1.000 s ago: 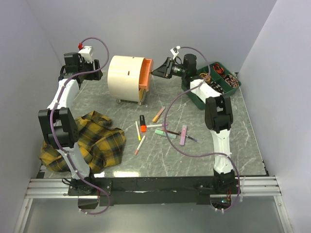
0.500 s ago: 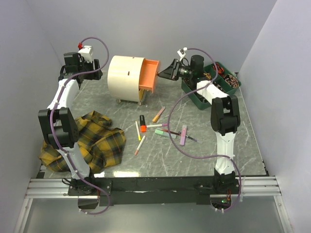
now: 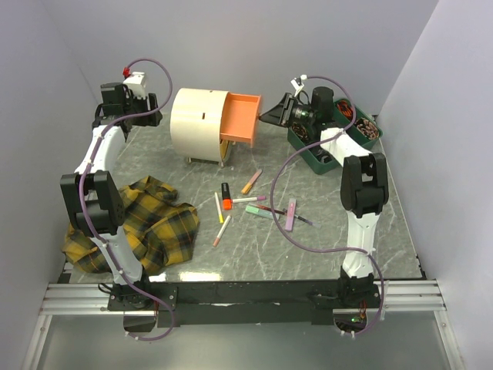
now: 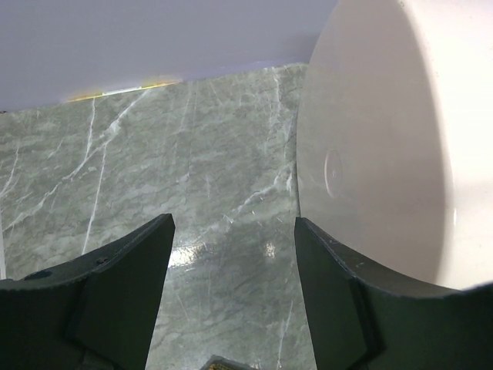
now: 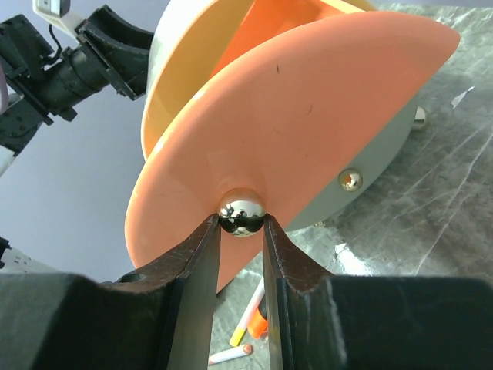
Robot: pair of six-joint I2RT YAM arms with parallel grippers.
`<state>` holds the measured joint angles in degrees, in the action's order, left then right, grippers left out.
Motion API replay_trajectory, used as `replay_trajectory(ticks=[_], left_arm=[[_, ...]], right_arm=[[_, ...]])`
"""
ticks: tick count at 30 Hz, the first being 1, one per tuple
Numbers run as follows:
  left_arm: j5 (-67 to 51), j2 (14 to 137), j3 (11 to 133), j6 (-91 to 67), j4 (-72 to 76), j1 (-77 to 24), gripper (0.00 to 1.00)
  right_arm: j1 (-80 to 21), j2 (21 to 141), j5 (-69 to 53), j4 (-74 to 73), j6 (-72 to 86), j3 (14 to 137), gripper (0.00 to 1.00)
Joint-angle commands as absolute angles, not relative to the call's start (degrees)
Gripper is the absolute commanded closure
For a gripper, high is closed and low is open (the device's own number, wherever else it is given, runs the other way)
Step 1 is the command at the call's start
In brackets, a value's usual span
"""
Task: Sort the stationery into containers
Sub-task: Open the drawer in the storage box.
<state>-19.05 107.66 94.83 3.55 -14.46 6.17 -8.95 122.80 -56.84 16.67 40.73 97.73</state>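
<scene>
Right gripper (image 5: pixel 241 231) is clamped on the knob (image 5: pixel 242 213) of the orange drawer (image 3: pixel 240 116). The markers (image 3: pixel 290 214) lie toward the bases, nearer this arm. Left gripper (image 4: pixel 233 225) gapes empty.

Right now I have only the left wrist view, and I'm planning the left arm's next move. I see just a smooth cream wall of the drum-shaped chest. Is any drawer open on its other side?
Observer: Yes, the orange drawer stands pulled well out of the cream drum-shaped chest, toward the right arm.
Operator: Is anything holding it?
Observer: The right gripper is shut on the drawer's small shiny round knob.
Operator: And the stationery?
Observer: The pens and highlighter markers lie loose on the grey marble table in front of the chest; neither gripper holds one.
</scene>
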Motion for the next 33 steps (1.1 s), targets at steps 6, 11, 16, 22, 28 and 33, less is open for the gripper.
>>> replay_trajectory(ticks=[6, 11, 16, 22, 28, 33], left_arm=[[-18.9, 103.6, 92.8, 2.7, -12.4, 6.9, 0.30], [-19.0, 103.0, 91.9, 2.7, -12.2, 7.1, 0.30], [-19.0, 102.5, 91.5, 2.6, -12.2, 7.2, 0.30], [-18.7, 102.0, 91.2, 2.6, -12.1, 7.3, 0.28], [-18.1, 100.5, 91.4, 2.6, -12.7, 7.3, 0.28], [-17.3, 94.6, 90.1, 4.9, -16.6, 7.4, 0.20]], right_arm=[[-8.3, 118.4, -57.0, 16.3, 38.8, 96.5, 0.75], [-7.8, 118.4, -57.0, 15.7, 38.1, 96.3, 0.75], [-7.6, 117.9, -56.9, 15.8, 38.1, 96.0, 0.75], [-7.6, 117.4, -55.8, 16.5, 38.1, 95.6, 0.51], [-7.5, 115.9, -55.8, 14.9, 36.2, 95.5, 0.37], [-5.5, 109.3, -55.0, 10.8, 32.3, 88.0, 0.28]])
